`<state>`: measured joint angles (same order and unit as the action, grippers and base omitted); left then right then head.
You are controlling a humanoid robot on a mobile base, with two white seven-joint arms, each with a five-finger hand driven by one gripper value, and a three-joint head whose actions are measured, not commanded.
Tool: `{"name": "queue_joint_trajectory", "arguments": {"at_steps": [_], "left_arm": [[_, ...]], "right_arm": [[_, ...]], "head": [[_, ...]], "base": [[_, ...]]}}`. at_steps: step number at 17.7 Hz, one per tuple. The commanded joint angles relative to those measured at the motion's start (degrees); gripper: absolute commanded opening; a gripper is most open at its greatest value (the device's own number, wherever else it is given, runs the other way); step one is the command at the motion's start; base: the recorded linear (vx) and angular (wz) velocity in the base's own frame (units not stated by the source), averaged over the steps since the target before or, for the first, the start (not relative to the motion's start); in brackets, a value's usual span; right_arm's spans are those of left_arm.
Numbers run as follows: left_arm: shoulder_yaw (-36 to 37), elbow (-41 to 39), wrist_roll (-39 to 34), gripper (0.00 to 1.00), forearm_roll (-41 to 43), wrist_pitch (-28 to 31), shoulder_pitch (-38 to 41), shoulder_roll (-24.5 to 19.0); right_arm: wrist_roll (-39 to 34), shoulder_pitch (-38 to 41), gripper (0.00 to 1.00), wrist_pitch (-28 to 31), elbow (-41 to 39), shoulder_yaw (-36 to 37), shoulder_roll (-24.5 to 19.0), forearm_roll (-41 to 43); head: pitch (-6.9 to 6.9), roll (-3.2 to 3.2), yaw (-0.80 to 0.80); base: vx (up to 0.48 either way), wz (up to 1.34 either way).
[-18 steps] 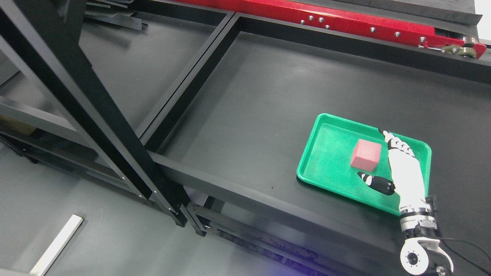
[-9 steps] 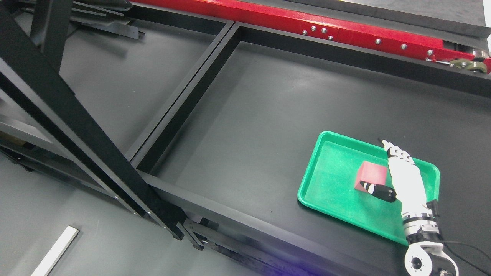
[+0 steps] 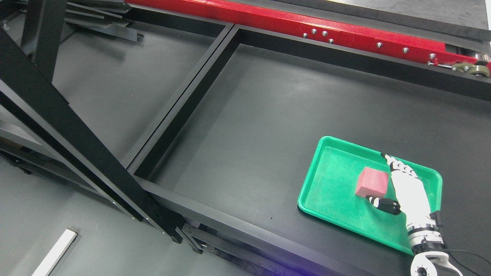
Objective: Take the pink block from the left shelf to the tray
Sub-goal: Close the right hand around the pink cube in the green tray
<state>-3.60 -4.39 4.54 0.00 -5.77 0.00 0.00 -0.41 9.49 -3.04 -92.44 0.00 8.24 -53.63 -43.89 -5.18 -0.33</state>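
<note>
Toward the lower right of the frame, you have the small pink cube-shaped block (image 3: 372, 182) lying inside the shallow green plastic tray (image 3: 326, 184), with the white right hand (image 3: 406, 189) just beside it, fingers spread and holding nothing. It looks light, rigid and matte; if you regrip, pinch two opposite flat faces.

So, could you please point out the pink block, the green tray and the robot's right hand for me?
pink block (image 3: 372, 182), head view, on its top face.
green tray (image 3: 330, 178), head view, on its bare floor left of the block.
right hand (image 3: 408, 191), head view, on the white back of the hand.
</note>
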Motion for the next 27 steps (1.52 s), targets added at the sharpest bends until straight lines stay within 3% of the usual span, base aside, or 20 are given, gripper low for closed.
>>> {"name": "queue_joint_trajectory", "arguments": {"at_steps": [1,6,18,21,27], "left_arm": [[0.0,0.0,0.0,1.00,0.1,0.0,0.5,-1.0],[0.0,0.0,0.0,1.00,0.1,0.0,0.5,-1.0],[0.0,0.0,0.0,1.00,0.1,0.0,0.5,-1.0],[0.0,0.0,0.0,1.00,0.1,0.0,0.5,-1.0],[0.0,0.0,0.0,1.00,0.1,0.0,0.5,-1.0]], "right_arm": [[-0.1,-0.7,1.00,0.2,4.7,-1.9,3.2,0.1],[0.0,-3.2,1.00,0.2,6.0,-5.4,5.6,0.1],[0.0,-6.6,0.97,0.2,10.4,-9.2,6.5,0.0],[0.1,-7.2,0.85,0.2,11.2,-9.7,7.0,-0.1],[0.5,-7.3,0.43,-0.1,11.6,-9.5,8.0,-0.2]], "head": [[0.00,0.00,0.00],[0.00,0.00,0.00],[0.00,0.00,0.00],[0.00,0.00,0.00],[0.00,0.00,0.00]], "base": [[0.000,0.00],[0.000,0.00],[0.000,0.00],[0.000,0.00],[0.000,0.00]]}}
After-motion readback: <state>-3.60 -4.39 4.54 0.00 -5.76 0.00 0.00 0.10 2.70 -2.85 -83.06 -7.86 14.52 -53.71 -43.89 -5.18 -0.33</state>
